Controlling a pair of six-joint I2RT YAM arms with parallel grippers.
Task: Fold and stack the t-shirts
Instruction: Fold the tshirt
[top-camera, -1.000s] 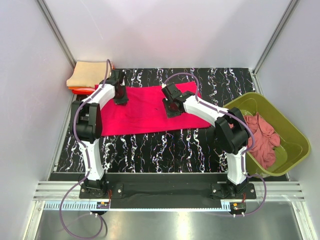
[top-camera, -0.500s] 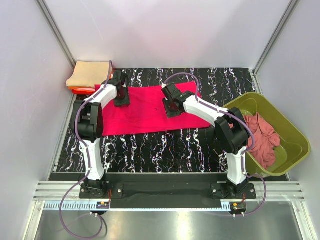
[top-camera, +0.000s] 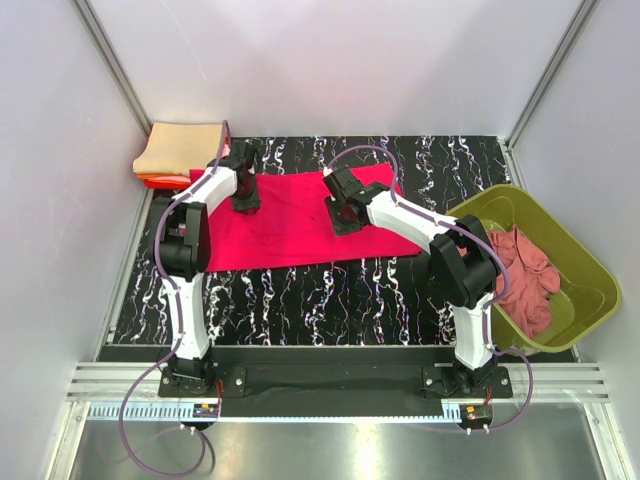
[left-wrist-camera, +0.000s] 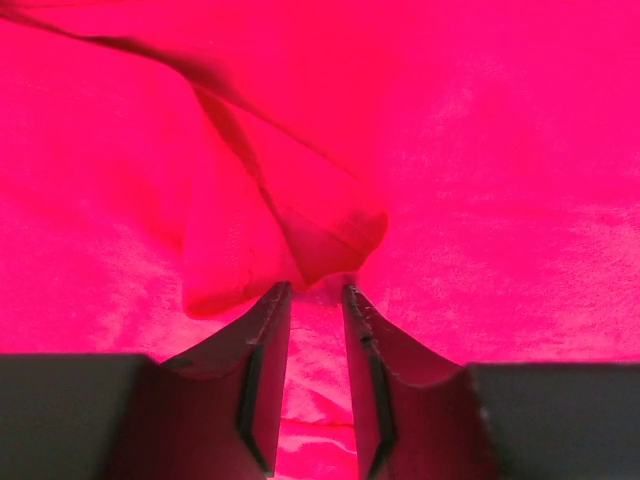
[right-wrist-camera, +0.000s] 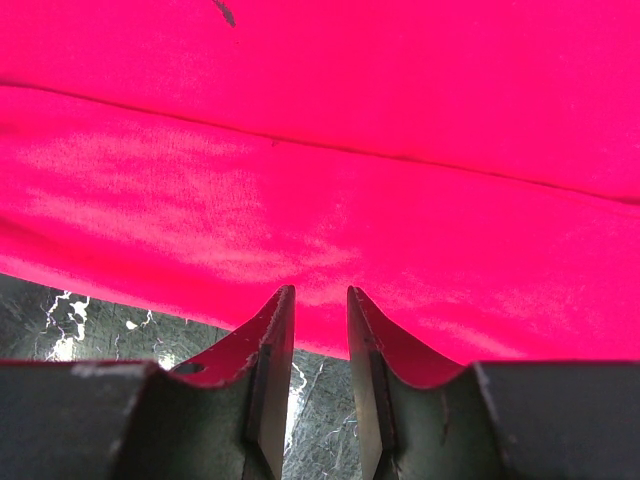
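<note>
Desk: black marble-look desk (top-camera: 330, 290) boxed in by plain white walls, both arms reaching out from the near edge.
Crimson-pink t-shirt (top-camera: 290, 225): spread flat across the far middle of the desk, mostly smooth, long side running left to right.
Left hand (top-camera: 243, 198): down on the far-left part of that shirt. Its fingers sit at a narrow gap, and a small ruck (left-wrist-camera: 300, 230) of cloth is bunched right at the tips. Honestly can't tell if it's pinched or just pushed up.
Right hand (top-camera: 345, 215): over the shirt's right side at a cloth edge, fingers narrowly parted. Bare desk shows through the gap, and nothing looks clamped.
Folded stack (top-camera: 178, 150): far-left corner, tan square on top with an orange-red one peeking out under it.
Tub (top-camera: 520, 192): olive-green, off to the right, with a dusty rose shirt (top-camera: 525, 270) crumpled inside.
Feel: I'd guess light, floppy knit with zero stiffness. It'll sag and drag on the desk and wrinkle the moment one side lags.
Where to grab: the edge or corners, one hand per end, pinching a single layer at the hem rather than the middle of the panel.
Watch out: a shallow pinch probably slips off thin cloth, and a deep one could scoop up two layers.
</note>
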